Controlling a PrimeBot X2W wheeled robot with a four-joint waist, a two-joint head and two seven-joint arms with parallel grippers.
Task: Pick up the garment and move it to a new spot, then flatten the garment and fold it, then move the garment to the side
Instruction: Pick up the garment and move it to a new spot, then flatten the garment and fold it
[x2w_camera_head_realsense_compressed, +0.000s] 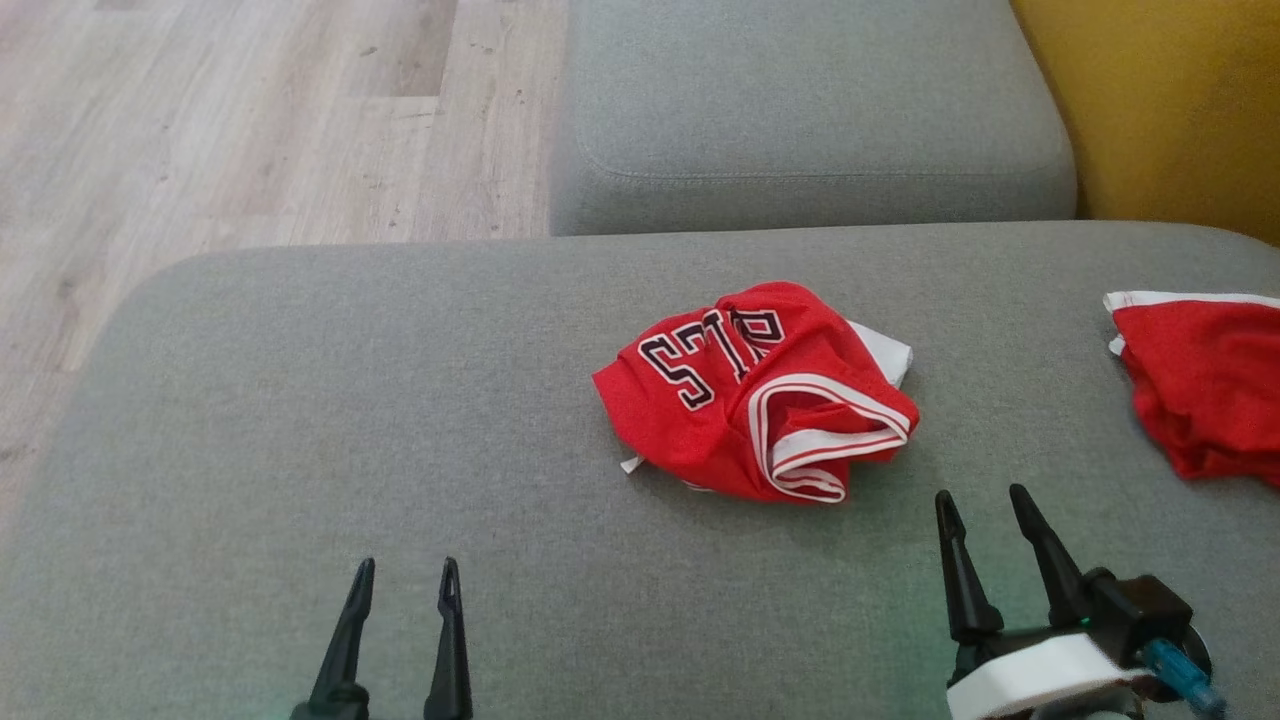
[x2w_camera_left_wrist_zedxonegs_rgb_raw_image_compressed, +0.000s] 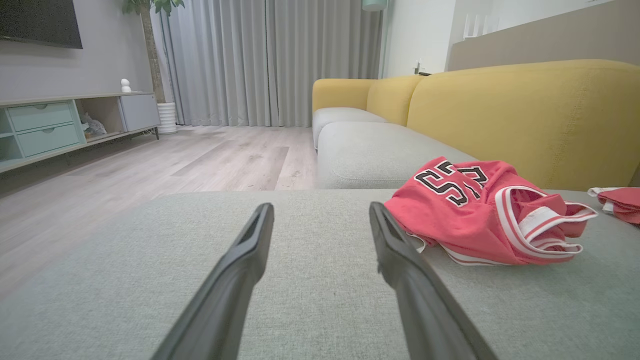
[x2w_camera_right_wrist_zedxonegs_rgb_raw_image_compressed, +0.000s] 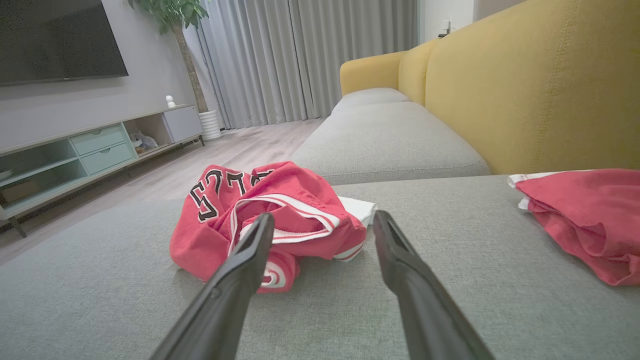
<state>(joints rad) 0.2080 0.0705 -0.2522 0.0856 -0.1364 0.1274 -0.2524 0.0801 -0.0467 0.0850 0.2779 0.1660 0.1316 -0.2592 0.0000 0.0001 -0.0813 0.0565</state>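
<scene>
Red garment (x2w_camera_head_realsense_compressed: 755, 395) crumpled mid grey seat cushion (x2w_camera_head_realsense_compressed: 300, 450); left gripper (x2w_camera_head_realsense_compressed: 409, 565) jaws spread wide, empty, well apart; right gripper (x2w_camera_head_realsense_compressed: 980, 492) jaws spread wide, empty, near striped hem; second red cloth (x2w_camera_head_realsense_compressed: 1205, 390) at right

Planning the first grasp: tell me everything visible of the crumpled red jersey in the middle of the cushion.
The red jersey lies crumpled in a loose heap on the grey sofa cushion. Thin sporty fabric, black letters outlined white, red-and-white striped trim around an opening facing the robot, white cloth showing behind. Only the cushion touches it; the open right gripper sits just short of it.
</scene>
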